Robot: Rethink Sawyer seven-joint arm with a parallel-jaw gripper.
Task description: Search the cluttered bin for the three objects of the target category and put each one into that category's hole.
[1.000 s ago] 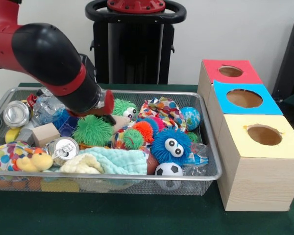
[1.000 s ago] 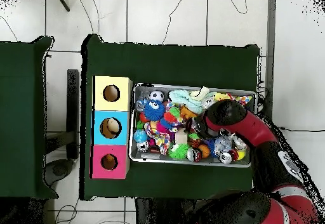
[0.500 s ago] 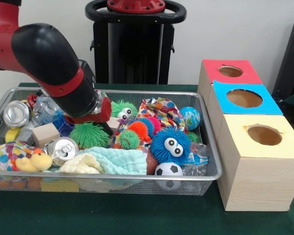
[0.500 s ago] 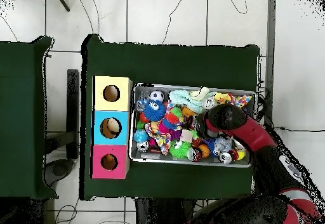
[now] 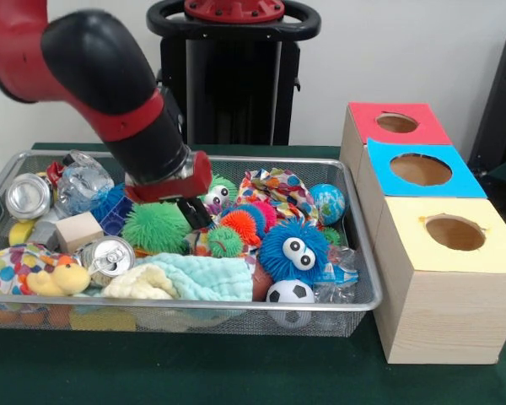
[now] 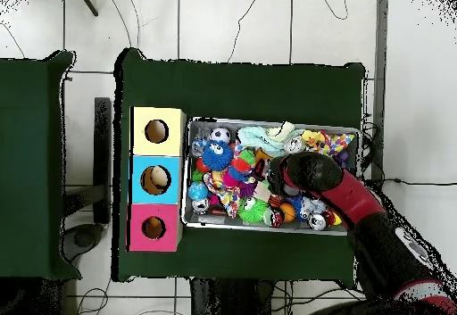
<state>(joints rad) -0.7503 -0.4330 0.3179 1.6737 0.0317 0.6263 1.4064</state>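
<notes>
Gripper (image 5: pixel 194 213) low at centre-left of wire mesh bin (image 5: pixel 364 278) — fingers' state unclear; green spiky rubber ball (image 5: pixel 156 227) probably soft, light — pinch its middle.

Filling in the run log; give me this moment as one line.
phase: grasping | gripper: low in bin, over green spiky ball | grasp: unclear | boxes: untouched

The bin (image 5: pixel 364 291) sits left of three boxes (image 5: pixel 443 278) set in a row — football (image 5: pixel 288 293) at its near edge, cans (image 5: pixel 27 194) far left.
</notes>
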